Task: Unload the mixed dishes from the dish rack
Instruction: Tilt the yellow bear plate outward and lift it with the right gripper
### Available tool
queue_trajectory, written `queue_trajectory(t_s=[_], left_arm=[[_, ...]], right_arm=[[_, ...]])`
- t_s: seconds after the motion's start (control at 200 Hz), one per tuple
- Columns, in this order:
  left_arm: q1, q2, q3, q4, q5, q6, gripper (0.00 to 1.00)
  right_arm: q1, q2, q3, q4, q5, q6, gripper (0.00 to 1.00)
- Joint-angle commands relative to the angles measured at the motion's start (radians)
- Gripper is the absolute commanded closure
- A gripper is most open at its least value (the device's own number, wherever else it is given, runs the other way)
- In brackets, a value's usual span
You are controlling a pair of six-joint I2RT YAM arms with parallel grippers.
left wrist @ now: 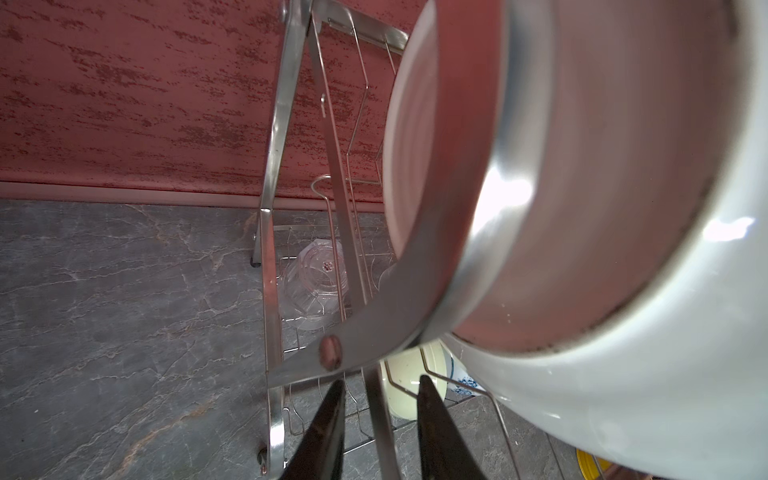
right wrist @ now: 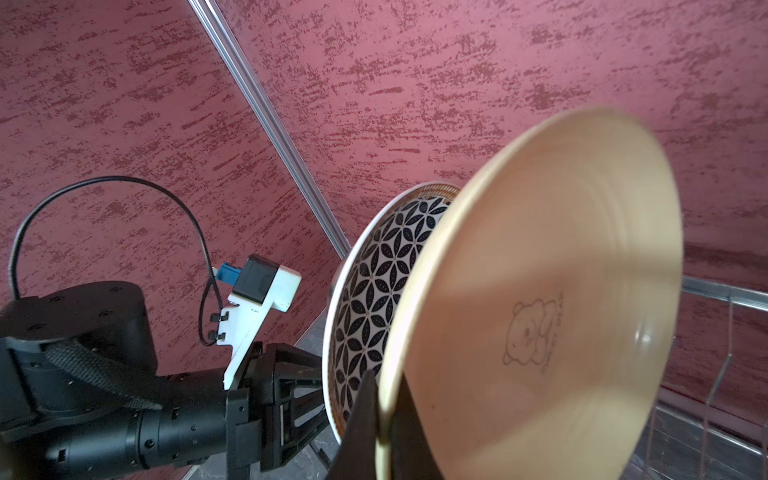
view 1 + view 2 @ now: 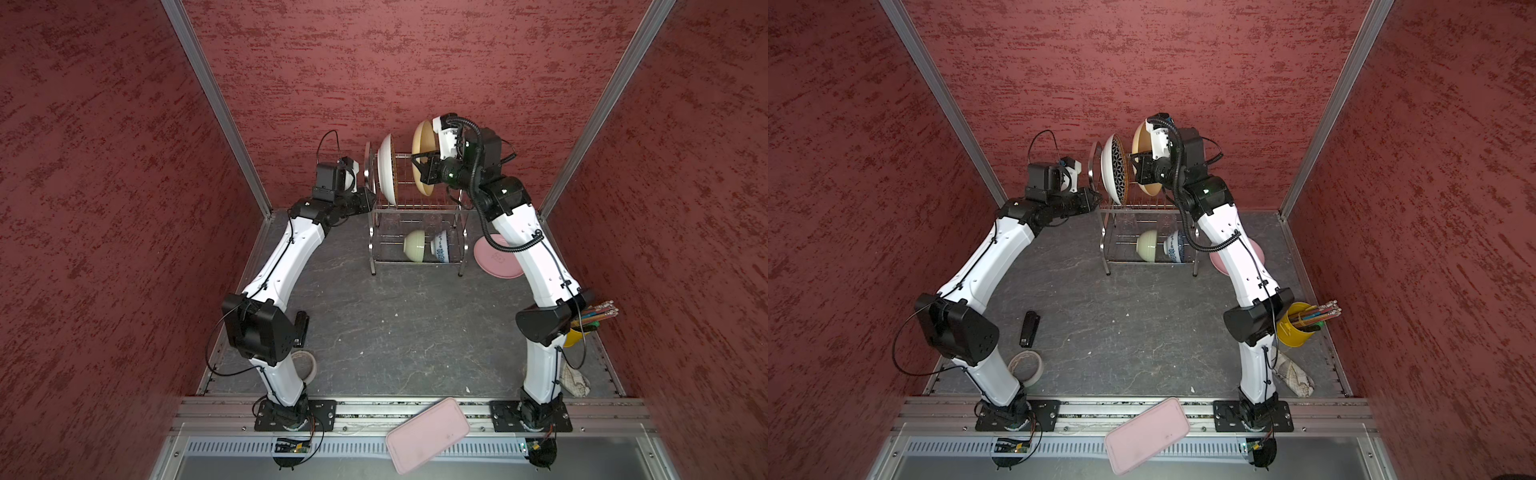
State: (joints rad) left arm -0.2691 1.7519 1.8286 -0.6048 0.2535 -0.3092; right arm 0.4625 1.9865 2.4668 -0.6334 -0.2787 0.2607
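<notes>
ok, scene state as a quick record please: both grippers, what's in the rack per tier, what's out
right gripper: shut on the rim of the yellow-orange plate, held on edge at the upper tier
left gripper: jaws straddle a frame bar of the dish rack; clamping unclear
upper tier: black-and-white geometric plate, standing on edge
lower tier: pale green bowl, blue-floral bowl, a clear cup
out of rack: pink plate, flat on the table right of the rack
</notes>
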Motion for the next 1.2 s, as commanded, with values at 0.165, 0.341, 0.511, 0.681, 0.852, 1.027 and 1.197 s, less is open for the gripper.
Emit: queue_trajectory(t_s=[0.165, 0.341, 0.511, 0.681, 0.852, 1.027, 1.197], left_arm=[[0.024, 0.006, -0.039, -0.079, -0.020, 0.026, 0.70], [0.025, 0.004, -0.042, -0.076, -0.019, 0.028, 0.70], [0.028, 0.002, -0.040, -0.075, -0.017, 0.027, 0.70], [0.028, 0.004, -0.041, -0.078, -0.017, 0.027, 0.70], [0.028, 0.006, -0.040, -0.079, -0.018, 0.027, 0.70], [0.028, 0.009, -0.034, -0.082, -0.016, 0.026, 0.70], [0.028, 0.014, -0.031, -0.083, -0.014, 0.024, 0.70]], right_arm=[[-0.006, -0.134, 0.008, -0.024, 0.091, -0.074, 1.00], [-0.005, -0.211, -0.074, -0.007, 0.217, -0.115, 1.00], [-0.007, -0.280, -0.163, 0.014, 0.348, -0.170, 1.00], [-0.014, -0.325, -0.221, 0.036, 0.420, -0.199, 1.00], [-0.039, -0.343, -0.262, 0.031, 0.487, -0.205, 1.00], [-0.108, -0.370, -0.352, 0.039, 0.511, -0.180, 1.00], [-0.201, -0.394, -0.469, 0.065, 0.472, -0.127, 1.00]])
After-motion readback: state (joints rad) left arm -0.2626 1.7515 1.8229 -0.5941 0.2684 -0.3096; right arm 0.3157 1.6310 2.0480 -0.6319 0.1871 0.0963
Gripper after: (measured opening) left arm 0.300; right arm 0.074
